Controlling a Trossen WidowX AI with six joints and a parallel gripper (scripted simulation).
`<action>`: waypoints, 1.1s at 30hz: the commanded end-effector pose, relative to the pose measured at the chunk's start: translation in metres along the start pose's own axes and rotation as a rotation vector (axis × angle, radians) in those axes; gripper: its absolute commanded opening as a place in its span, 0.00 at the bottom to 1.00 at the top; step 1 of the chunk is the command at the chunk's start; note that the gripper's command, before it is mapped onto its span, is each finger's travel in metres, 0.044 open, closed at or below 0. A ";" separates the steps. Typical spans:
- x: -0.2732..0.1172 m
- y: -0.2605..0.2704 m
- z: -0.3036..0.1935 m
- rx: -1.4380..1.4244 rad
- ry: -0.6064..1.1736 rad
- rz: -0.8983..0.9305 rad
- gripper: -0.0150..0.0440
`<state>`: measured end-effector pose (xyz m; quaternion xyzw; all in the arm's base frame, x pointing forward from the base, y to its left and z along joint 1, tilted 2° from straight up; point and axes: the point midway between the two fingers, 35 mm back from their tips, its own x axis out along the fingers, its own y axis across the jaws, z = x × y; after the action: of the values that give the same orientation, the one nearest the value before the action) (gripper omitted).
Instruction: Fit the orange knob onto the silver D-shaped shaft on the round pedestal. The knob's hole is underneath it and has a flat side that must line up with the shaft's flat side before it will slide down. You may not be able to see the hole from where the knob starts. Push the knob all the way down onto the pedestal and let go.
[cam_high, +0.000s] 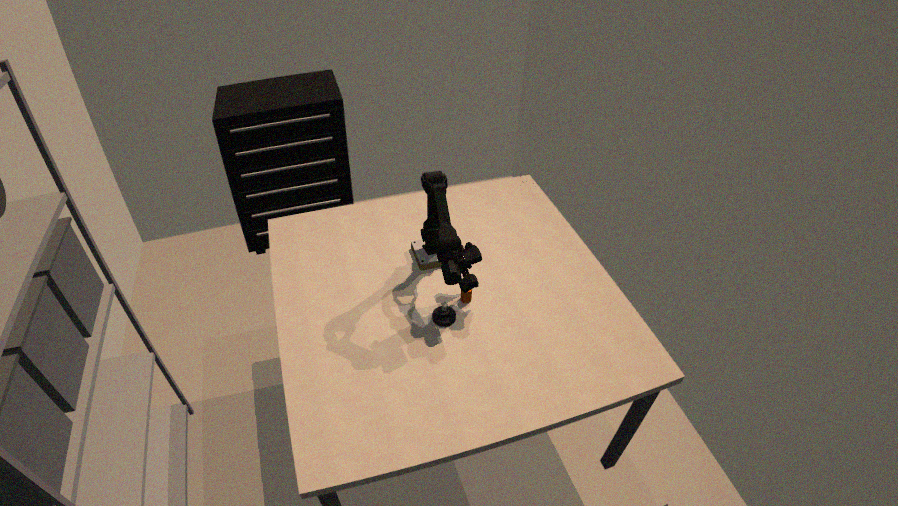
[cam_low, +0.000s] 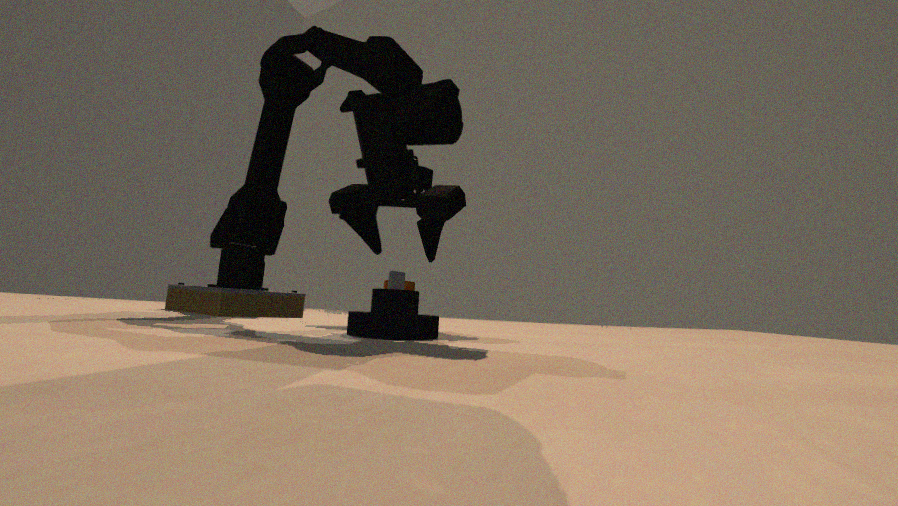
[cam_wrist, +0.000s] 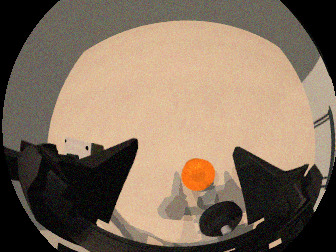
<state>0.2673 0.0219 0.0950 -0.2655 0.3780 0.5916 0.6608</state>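
Observation:
The orange knob (cam_high: 466, 296) (cam_low: 410, 286) (cam_wrist: 198, 174) stands on the table beside the black round pedestal (cam_high: 444, 317) (cam_low: 392, 326) (cam_wrist: 217, 217). Its round top faces the wrist camera; its hole is hidden. In the exterior view the knob is mostly hidden behind the pedestal. The silver shaft (cam_low: 396, 280) (cam_wrist: 226, 229) sticks up bare from the pedestal; its flat side cannot be made out. My gripper (cam_low: 405, 257) (cam_wrist: 188, 149) is wide open and empty, pointing down above the knob. In the wrist view the knob shows between the fingers, low in the picture.
The arm's base plate (cam_high: 427, 256) (cam_low: 235, 302) (cam_wrist: 77, 146) is fixed to the table (cam_high: 502, 377) behind the pedestal. A black drawer cabinet (cam_high: 282, 144) stands on the floor beyond the table, and shelving with grey bins (cam_high: 47, 352) is at the left.

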 end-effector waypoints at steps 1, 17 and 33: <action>-0.012 0.000 0.005 0.012 0.330 -0.027 1.00; -0.033 -0.007 0.015 0.042 0.625 -0.160 1.00; -0.025 -0.008 0.011 0.545 0.569 -0.320 1.00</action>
<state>0.2772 0.0158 0.1278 -0.2932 0.6383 0.2689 0.6590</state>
